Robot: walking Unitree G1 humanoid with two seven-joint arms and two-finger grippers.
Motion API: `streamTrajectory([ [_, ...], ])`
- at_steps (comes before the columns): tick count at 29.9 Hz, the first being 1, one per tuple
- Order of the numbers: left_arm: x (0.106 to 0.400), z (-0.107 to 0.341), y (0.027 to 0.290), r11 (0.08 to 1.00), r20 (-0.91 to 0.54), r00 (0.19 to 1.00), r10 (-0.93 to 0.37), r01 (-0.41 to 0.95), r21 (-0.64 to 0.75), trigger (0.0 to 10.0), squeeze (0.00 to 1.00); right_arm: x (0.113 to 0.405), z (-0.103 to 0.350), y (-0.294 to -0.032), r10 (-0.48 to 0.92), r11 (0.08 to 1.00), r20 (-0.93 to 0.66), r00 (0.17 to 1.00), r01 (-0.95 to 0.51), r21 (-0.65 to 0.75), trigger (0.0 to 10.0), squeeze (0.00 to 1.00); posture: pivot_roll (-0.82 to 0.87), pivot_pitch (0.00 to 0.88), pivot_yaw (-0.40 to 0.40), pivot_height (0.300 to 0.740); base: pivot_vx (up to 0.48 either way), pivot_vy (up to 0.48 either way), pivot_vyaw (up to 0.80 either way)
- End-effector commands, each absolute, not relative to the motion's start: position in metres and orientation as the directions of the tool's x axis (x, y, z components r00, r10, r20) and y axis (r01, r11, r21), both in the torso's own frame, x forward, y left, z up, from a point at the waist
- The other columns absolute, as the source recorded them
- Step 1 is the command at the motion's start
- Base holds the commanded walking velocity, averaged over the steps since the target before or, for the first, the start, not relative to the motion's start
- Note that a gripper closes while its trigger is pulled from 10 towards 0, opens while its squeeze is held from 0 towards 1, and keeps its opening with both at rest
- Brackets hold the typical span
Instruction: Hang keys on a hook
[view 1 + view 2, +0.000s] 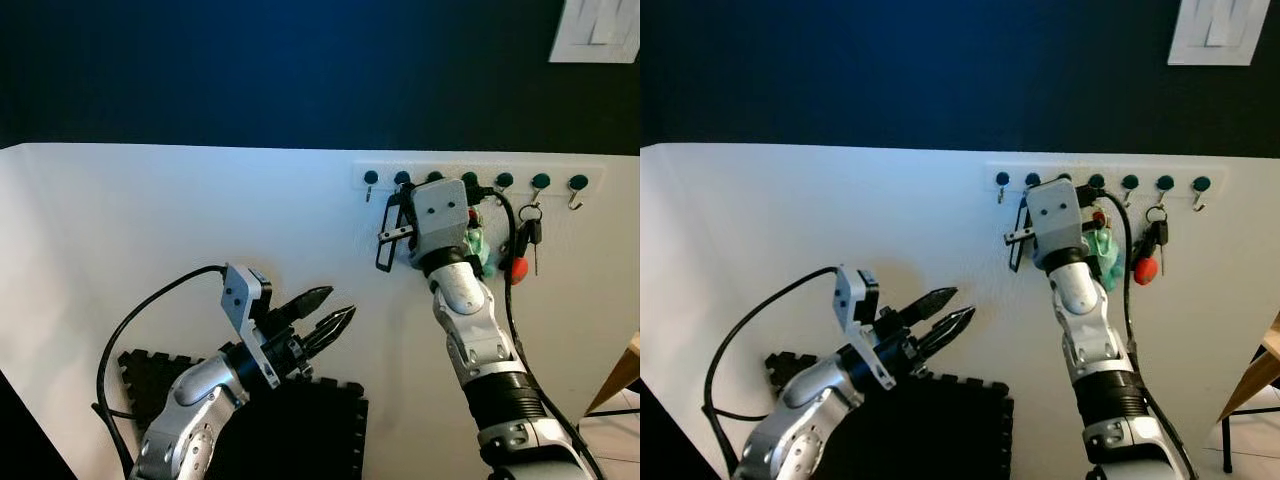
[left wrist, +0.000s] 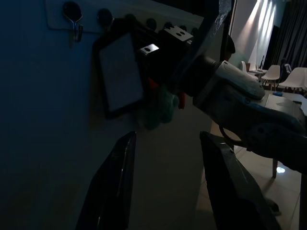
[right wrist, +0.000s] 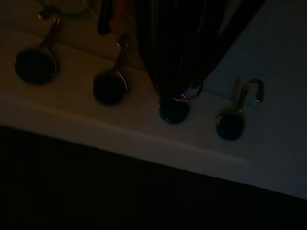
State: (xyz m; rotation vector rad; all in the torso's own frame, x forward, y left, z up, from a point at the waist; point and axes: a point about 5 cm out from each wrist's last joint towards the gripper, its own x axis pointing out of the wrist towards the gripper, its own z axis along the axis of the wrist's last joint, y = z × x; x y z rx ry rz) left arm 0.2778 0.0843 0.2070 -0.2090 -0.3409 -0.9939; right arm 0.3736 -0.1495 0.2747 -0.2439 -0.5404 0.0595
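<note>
Right wrist view shows the right gripper (image 3: 180, 93) pressed together on a key ring (image 3: 188, 97) at a hook (image 3: 173, 109). Left gripper (image 1: 325, 315) hovers lower, fingers spread.

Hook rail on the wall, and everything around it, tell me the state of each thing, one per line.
Hook rail: mounted on the white wall.
Leftmost hook: bare.
Red-tagged keys: hanging from a hook.
Right gripper: raised against the rail.
Left gripper: open, held away from the rail.

end hooks (image 1: 577, 190) free, hung keys (image 1: 524, 245) between
</note>
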Motion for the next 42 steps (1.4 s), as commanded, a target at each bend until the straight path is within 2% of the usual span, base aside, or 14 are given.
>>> streamTrajectory([
  [1, 0.277, 0.211, 0.082, 0.523, 0.387, 0.487, -0.783, 0.852, -0.016, 10.0, 0.0, 0.377, 0.275, -0.148, 0.123, 0.978, 0.479, 0.869, -0.024, -0.209, 10.0, 0.0, 0.05, 0.0, 0.029, 0.74, 0.0, 0.0, 0.0],
  [4, 0.276, 0.212, 0.082, 0.521, 0.386, 0.487, -0.783, 0.853, -0.02, 10.0, 0.0, 0.377, 0.273, -0.146, 0.141, 0.98, 0.467, 0.873, -0.056, -0.191, 10.0, 0.0, 0.05, 0.0, 0.03, 0.74, 0.0, 0.0, 0.0],
  [5, 0.275, 0.212, 0.081, 0.518, 0.384, 0.488, -0.784, 0.855, -0.028, 10.0, 0.0, 0.374, 0.272, -0.139, 0.203, 0.977, 0.472, 0.858, -0.148, -0.151, 10.0, 0.0, 0.04, 0.0, 0.03, 0.74, 0.0, 0.0, 0.0],
  [7, 0.275, 0.212, 0.081, 0.518, 0.384, 0.488, -0.784, 0.855, -0.028, 10.0, 0.0, 0.374, 0.272, -0.139, 0.203, 0.977, 0.472, 0.858, -0.148, -0.151, 10.0, 0.0, 0.04, 0.0, 0.03, 0.74, 0.0, 0.0, 0.0],
  [8, 0.275, 0.213, 0.081, 0.515, 0.381, 0.487, -0.786, 0.857, -0.034, 10.0, 0.0, 0.371, 0.272, -0.13, 0.268, 0.963, 0.479, 0.836, -0.236, -0.128, 10.0, 0.0, 0.04, 0.0, 0.03, 0.74, 0.0, 0.0, 0.0],
  [14, 0.274, 0.213, 0.08, 0.513, 0.373, 0.488, -0.789, 0.858, -0.037, 10.0, 0.0, 0.368, 0.264, -0.119, 0.339, 0.941, 0.444, 0.829, -0.305, -0.148, 10.0, 0.0, 0.05, 0.004, 0.029, 0.74, 0.0, 0.0, 0.0],
  [33, 0.276, 0.213, 0.079, 0.517, 0.354, 0.492, -0.796, 0.855, -0.025, 10.0, 0.0, 0.37, 0.244, -0.121, 0.366, 0.93, 0.305, 0.879, -0.335, -0.151, 10.0, 0.0, 0.05, 0.003, 0.034, 0.74, 0.0, 0.0, 0.0],
  [42, 0.278, 0.215, 0.078, 0.529, 0.354, 0.499, -0.791, 0.849, -0.016, 10.0, 0.0, 0.369, 0.245, -0.123, 0.35, 0.936, 0.308, 0.885, -0.321, -0.141, 10.0, 0.0, 0.05, 0.006, 0.036, 0.74, 0.0, 0.0, 0.0],
])
